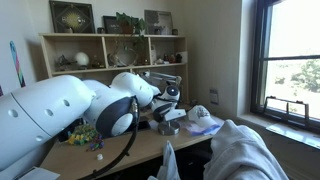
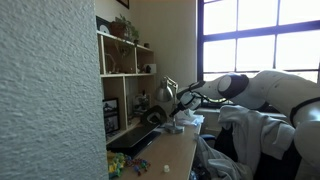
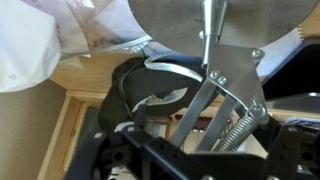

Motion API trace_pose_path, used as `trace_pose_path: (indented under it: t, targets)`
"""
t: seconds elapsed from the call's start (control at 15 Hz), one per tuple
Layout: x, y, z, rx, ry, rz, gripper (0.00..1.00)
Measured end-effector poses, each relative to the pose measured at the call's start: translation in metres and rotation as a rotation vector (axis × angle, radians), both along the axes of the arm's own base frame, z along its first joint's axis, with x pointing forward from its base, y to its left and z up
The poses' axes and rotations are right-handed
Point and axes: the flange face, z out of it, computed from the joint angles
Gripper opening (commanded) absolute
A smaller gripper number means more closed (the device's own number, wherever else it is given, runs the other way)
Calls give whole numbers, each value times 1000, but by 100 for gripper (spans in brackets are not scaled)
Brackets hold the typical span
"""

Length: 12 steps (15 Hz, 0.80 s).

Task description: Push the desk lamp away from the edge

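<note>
The desk lamp (image 3: 216, 92) fills the wrist view: its round grey base at the top, and its thin jointed arm with a spring running down to my gripper (image 3: 175, 150). The gripper's dark fingers are right against the lamp arm; they are open. In both exterior views the gripper (image 1: 172, 94) (image 2: 184, 100) is at the lamp (image 1: 167, 112) (image 2: 166, 100), above its round base, near the right end of the desk. The desk's front edge (image 1: 130, 156) (image 2: 192, 150) runs close by the lamp.
A white cloth (image 1: 240, 150) hangs over a chair in front of the desk and shows in the exterior views. A white cap (image 1: 202, 115) lies beside the lamp. A wooden shelf (image 1: 100, 50) stands at the desk's back. Colourful small items (image 1: 85, 135) lie on the desk.
</note>
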Motion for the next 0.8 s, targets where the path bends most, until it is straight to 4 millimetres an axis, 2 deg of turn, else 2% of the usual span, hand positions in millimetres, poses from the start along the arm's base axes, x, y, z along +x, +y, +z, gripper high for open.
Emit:
trace_pose_path:
  t: [0.47, 0.8]
  targets:
    - [-4, -15, 6, -16, 51, -72, 100]
    - [-18, -27, 13, -45, 120, -118, 100]
